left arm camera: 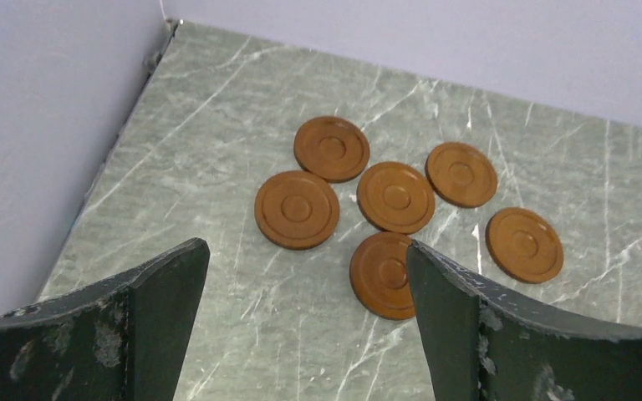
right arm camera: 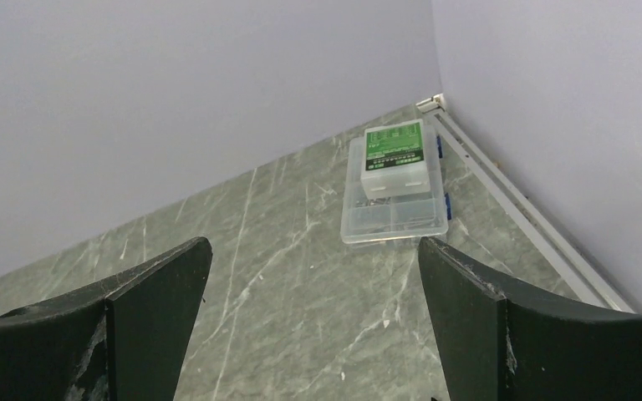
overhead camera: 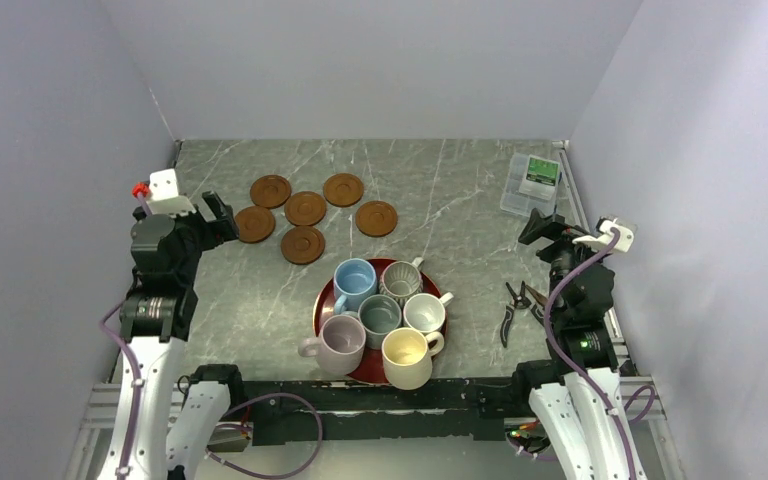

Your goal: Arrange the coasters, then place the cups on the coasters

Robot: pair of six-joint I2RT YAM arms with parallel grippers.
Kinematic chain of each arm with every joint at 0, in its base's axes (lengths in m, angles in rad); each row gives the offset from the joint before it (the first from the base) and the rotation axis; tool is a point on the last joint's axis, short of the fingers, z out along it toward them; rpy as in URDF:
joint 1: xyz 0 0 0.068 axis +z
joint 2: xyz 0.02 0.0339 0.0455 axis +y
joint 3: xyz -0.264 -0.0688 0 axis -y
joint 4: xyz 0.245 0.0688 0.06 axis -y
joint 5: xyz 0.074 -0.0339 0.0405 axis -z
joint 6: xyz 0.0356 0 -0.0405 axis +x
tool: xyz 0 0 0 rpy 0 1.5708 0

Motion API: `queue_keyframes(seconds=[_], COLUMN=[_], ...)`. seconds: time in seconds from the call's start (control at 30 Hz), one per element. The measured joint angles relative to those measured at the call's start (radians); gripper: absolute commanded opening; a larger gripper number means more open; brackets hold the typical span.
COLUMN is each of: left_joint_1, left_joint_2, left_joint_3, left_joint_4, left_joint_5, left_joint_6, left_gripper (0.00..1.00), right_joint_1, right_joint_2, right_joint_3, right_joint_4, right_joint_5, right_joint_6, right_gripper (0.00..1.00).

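Showing the opening step of the task, judged from the layout: coasters not yet arranged, no cup moved.

Placing the left gripper point(overhead camera: 224, 217) at the left side of the grey marble table point(overhead camera: 440, 200), jaws spread fully wide, nothing between them, aimed at six reddish-brown coasters point(overhead camera: 305, 208) just ahead. Finding those coasters in a loose cluster at the far left, close together, in no clear row.

Keeping six handled mugs point(overhead camera: 380, 315) crowded on a glossy red tray point(overhead camera: 320, 305) at front centre, well apart from the coasters.

Leaving the right gripper point(overhead camera: 538, 226) just as wide open and empty at the right side, facing a clear plastic box point(overhead camera: 532, 183) in the far corner.

Calling next, probably, for a low pinch on the nearest coaster's thin rim, then a move into bare space, with room around it for a mug.

Hiding part of the nearest coaster behind one finger in the left wrist view. Cutting off most of both arms' fingers in the wrist views. Hard to identify: a dark hand tool point(overhead camera: 515, 308), perhaps pliers or shears, beside the right arm.
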Motion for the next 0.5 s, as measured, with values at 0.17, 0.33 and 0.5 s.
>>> queue_keyframes(seconds=[0.17, 0.33, 0.5], left_joint_1=[0.0, 0.0, 0.0], left_joint_2=[0.096, 0.161, 0.29], left_joint_3=[0.01, 0.014, 0.089], left_joint_4=[-0.013, -0.02, -0.026], left_joint_5=[0.004, 0.042, 0.139], left_joint_6=[0.0, 0.0, -0.02], left_gripper=[0.94, 0.94, 0.94], right_joint_1=[0.0, 0.0, 0.0], right_joint_2=[0.01, 0.02, 0.052], right_joint_3=[-0.004, -0.006, -0.006], right_joint_4=[0.013, 0.023, 0.028], right_joint_5=[-0.036, -0.044, -0.084], right_joint_6=[-0.004, -0.012, -0.032], right_gripper=[1.0, 1.0, 1.0])
